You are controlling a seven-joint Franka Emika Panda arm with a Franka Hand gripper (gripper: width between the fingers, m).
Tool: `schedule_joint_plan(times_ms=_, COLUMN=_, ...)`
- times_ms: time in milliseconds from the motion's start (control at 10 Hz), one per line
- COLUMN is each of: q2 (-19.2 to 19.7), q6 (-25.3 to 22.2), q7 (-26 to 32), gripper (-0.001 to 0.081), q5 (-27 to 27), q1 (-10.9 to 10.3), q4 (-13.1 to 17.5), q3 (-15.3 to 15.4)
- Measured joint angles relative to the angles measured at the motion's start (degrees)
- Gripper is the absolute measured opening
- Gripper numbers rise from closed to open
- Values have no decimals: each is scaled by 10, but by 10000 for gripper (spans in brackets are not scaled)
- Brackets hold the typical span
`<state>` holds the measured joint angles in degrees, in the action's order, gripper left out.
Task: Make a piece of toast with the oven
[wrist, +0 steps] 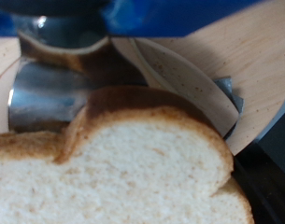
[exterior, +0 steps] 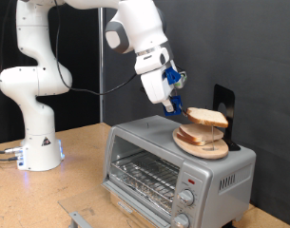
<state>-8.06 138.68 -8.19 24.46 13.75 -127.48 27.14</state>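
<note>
The piece of toast is a pale slice with a brown crust, hanging slightly tilted just above a round wooden plate. That plate rests on top of the silver oven. My gripper is at the slice's edge on the exterior view's left and is shut on it. In the wrist view the toast fills the lower half. One metal finger shows against the crust, and the wooden plate lies behind. The oven's wire rack shows in its front, and its knobs sit to the right.
A black upright stand sits on the oven top behind the plate. The arm's white base stands on the wooden table at the exterior view's left, with cables beside it. The grey handle of the oven's open glass door shows at the exterior view's bottom edge.
</note>
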Motion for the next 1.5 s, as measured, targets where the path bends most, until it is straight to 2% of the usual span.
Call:
schedule_joint_plan(times_ms=600, q2=-53, q6=-12, q7=50, gripper=465, q5=80, q1=0, q4=-22, q3=-22)
schedule_joint_plan(times_ms=800, q2=-75, q6=-100, q7=66, gripper=465, q5=83, q1=0, q4=-18, q3=-42)
schedule_joint_plan(times_ms=1000, q2=-73, q6=-60, q7=67, gripper=464, q5=90, q1=-1, q4=-26, q3=-37)
schedule_joint_plan(times_ms=1200, q2=-81, q6=-23, q7=101, gripper=464, q5=131, q1=-3, q4=-46, q3=-40)
schedule_joint_plan(times_ms=1500, q2=-129, q6=-40, q7=158, gripper=464, q5=174, q1=-3, q4=-92, q3=-64)
